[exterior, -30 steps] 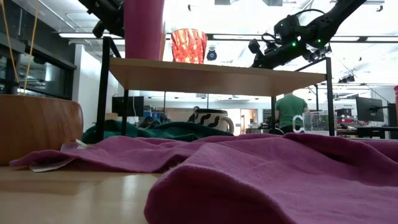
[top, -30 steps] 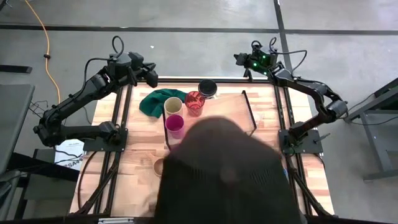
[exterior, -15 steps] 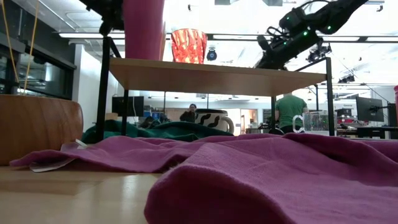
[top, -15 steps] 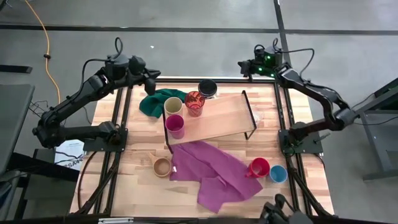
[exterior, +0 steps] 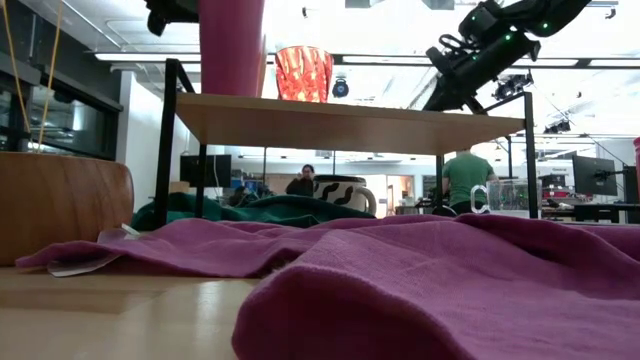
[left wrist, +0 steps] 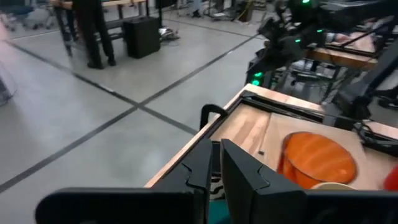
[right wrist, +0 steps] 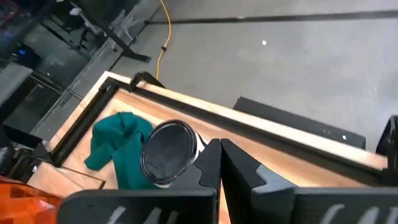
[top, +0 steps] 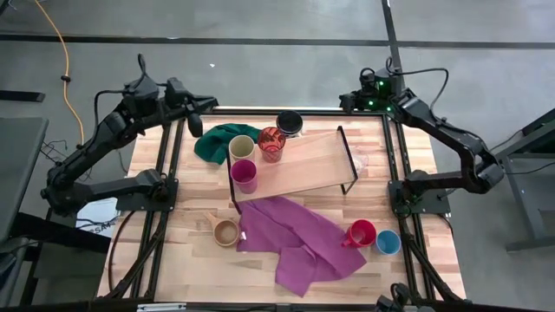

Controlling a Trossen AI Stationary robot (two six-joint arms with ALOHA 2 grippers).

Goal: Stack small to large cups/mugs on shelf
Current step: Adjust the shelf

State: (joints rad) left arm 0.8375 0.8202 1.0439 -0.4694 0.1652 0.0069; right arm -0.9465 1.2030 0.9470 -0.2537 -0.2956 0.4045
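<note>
Cups cream [top: 241, 147], magenta [top: 244, 175] and red [top: 271, 143] stand at the shelf's [top: 303, 165] left end. Striped mug [top: 289, 123] sits behind it. Both grippers, left [top: 206, 105] and right [top: 345, 99], hover at the table's far corners, fingers together.

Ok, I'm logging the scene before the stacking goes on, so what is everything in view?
shelf: one, light wood, mid-table
cream cup, translucent red cup, magenta cup: one each, on the shelf's left end
striped mug: one, black-and-white, table's far edge
clear glass cup: one, by the shelf's right end
wooden cup: one, tan, left of the purple cloth
red mug, blue cup: one each, right of the purple cloth
purple cloth: one, near side
green cloth: one, far left
left gripper, right gripper: shut, at the far corners
</note>
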